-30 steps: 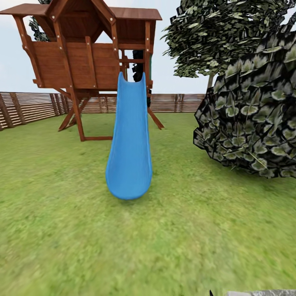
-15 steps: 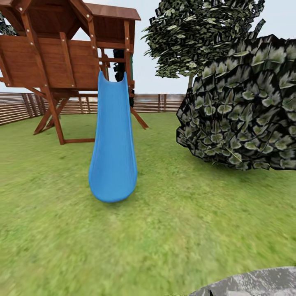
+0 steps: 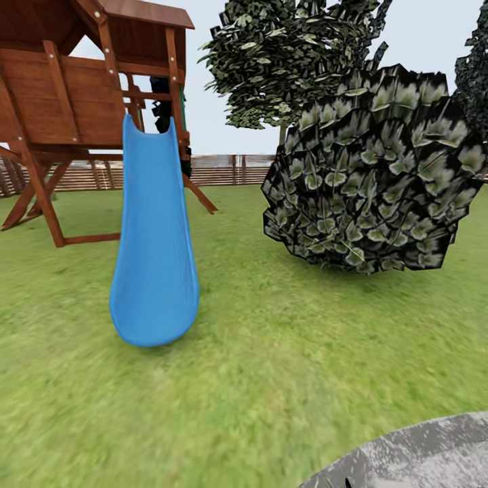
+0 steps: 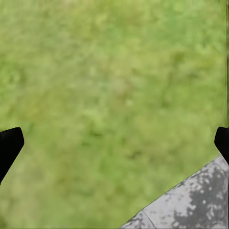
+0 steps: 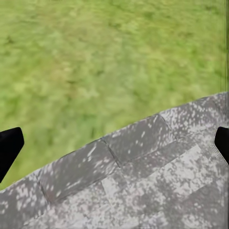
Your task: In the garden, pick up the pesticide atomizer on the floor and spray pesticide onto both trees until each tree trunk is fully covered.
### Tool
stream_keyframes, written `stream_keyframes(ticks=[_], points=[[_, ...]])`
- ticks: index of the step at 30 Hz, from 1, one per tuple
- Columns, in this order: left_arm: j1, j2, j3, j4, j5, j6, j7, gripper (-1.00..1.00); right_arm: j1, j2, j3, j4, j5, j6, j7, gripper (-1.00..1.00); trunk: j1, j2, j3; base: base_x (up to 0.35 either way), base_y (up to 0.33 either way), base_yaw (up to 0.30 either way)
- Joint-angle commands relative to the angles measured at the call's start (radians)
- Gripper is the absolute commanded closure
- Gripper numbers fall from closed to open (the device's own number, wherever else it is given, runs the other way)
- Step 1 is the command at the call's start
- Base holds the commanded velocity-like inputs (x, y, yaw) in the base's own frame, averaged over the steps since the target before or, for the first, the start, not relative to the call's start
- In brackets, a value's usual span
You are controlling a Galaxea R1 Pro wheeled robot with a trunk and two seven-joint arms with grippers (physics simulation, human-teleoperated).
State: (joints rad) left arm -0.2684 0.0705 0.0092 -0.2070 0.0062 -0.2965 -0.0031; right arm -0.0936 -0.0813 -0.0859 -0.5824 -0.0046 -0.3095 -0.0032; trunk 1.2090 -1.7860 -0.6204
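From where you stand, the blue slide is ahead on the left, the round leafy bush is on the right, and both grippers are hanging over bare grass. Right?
Not quite. The blue slide and round leafy bush sit as you say, but the right wrist view shows the right gripper above a grey paving stone. The left gripper is mostly over grass.

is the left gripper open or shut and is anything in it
Open and empty: in the left wrist view the two black fingertips sit at opposite edges, with only grass and a grey stone between them.
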Motion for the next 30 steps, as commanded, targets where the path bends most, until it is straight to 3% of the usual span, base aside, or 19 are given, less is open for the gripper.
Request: stream_keyframes(ticks=[1,30], points=[[0.000,0.000,0.000,0.000,0.000,0.000,0.000,-1.00,0.000,0.000,0.000,0.000,0.000,0.000,0.000,-1.00,0.000,0.000,0.000,0.322,0.000,-0.268],[0.001,0.005,0.002,-0.004,0.001,-0.001,0.014,-1.00,0.000,0.001,0.000,-0.001,0.000,0.000,0.000,-1.00,0.000,0.000,0.000,0.338,0.000,-0.268]])
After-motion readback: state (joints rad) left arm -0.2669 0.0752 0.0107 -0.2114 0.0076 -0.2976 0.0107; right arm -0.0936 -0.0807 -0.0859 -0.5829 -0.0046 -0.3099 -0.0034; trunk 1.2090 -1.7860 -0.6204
